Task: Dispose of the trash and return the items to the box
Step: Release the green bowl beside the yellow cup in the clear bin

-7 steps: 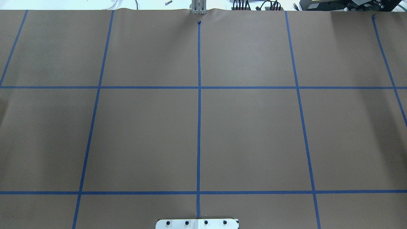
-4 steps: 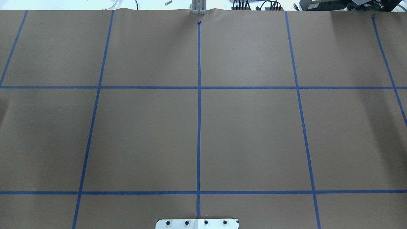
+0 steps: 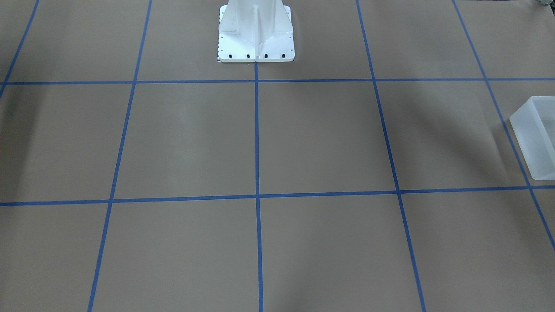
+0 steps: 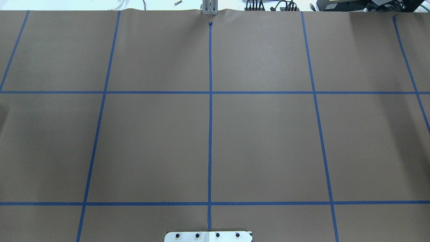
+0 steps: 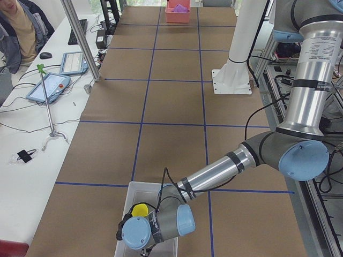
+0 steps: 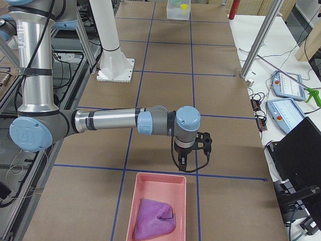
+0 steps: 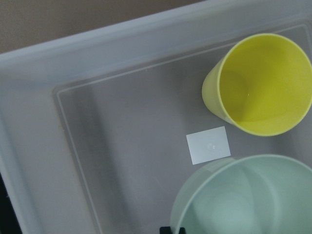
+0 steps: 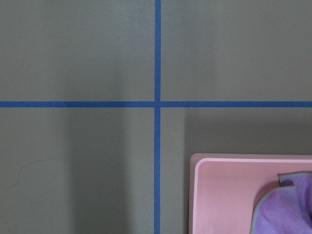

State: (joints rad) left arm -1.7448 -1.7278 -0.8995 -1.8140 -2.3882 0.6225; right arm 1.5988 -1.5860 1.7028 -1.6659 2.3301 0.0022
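Note:
The box, a frosted translucent tub (image 7: 39,146), fills the left wrist view. In it stands the yellow tumbler (image 7: 263,85), upright and empty; my left gripper holds the pale-green cup above the tub. In the exterior left view the tub (image 5: 124,235) lies under my left wrist, with the tumbler (image 5: 140,209) showing. My left gripper (image 5: 146,249) hangs over the tub, mostly hidden; it is closed on the cup. My right gripper (image 6: 193,159) hangs just beyond a pink tray (image 6: 158,206); I cannot tell its state. The tub also shows in the front view (image 3: 535,138).
The pink tray (image 8: 229,195) holds a purple cloth (image 8: 285,209). The white robot pedestal (image 3: 256,30) stands at the table's robot side. The brown table cover (image 4: 151,144) carries a blue tape grid. Operators' tablets lie beside the table (image 5: 48,88).

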